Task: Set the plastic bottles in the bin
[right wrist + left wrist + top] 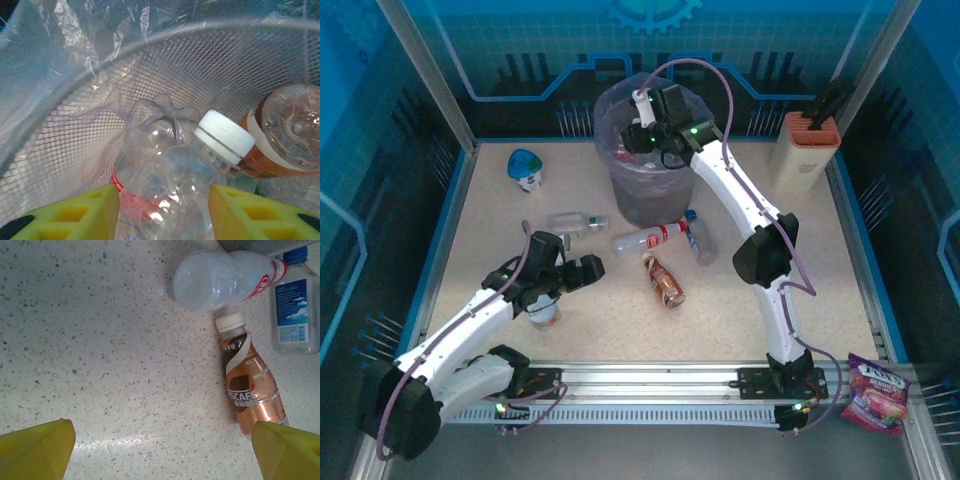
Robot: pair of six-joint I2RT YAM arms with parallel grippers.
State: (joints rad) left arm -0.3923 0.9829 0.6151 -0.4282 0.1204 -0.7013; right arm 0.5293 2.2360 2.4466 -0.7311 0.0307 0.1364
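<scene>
While liner (75, 45) veils the bin (215, 65), clear bottle (165, 192) cropped below

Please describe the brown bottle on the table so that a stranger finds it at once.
Find the grey bin at the far middle of the table. Before it lie a clear red-labelled bottle and a blue-labelled one; toward the near edge lies the copper-brown bottle. Unlike those clear neighbours, it is shiny brown, cream-capped.

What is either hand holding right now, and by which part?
Left hand: nothing, open above the table. Right hand, over the bin: the body of a clear white-capped bottle sits between its fingers, but a grip cannot be told.
</scene>
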